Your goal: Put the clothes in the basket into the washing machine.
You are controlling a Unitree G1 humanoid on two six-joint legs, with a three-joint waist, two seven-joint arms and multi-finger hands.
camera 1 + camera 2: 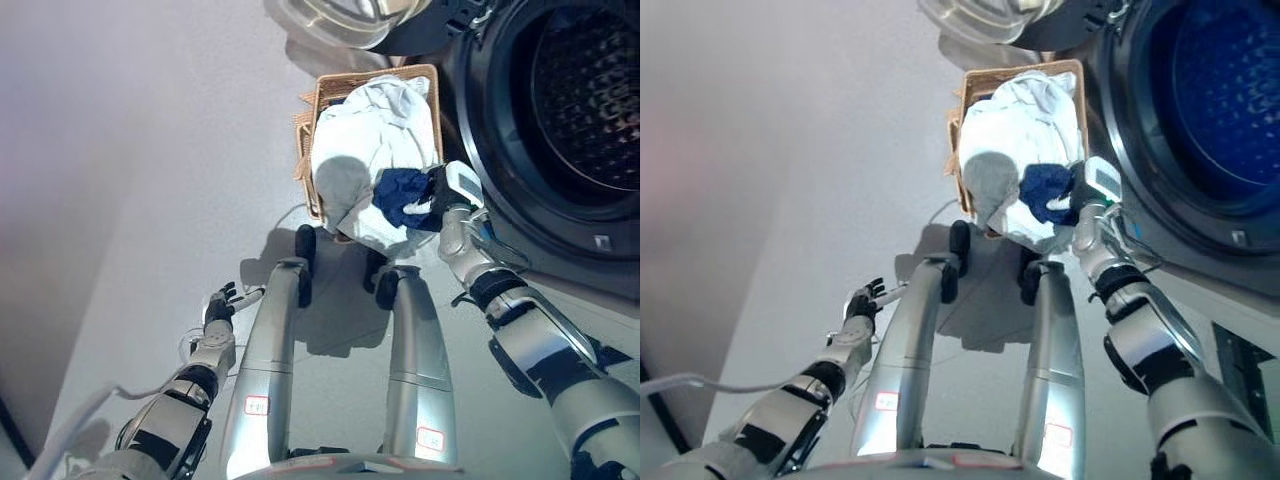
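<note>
A wicker basket stands on the floor beside the washing machine, heaped with white cloth. A dark blue garment lies on the near right of the heap. My right hand reaches into the basket there, its fingers curled round the blue garment. The machine's drum stands open at the right, dark inside. My left hand hangs low at the left above the floor, fingers relaxed and holding nothing.
The machine's round glass door is swung open beyond the basket at the top. Grey floor stretches to the left of the basket.
</note>
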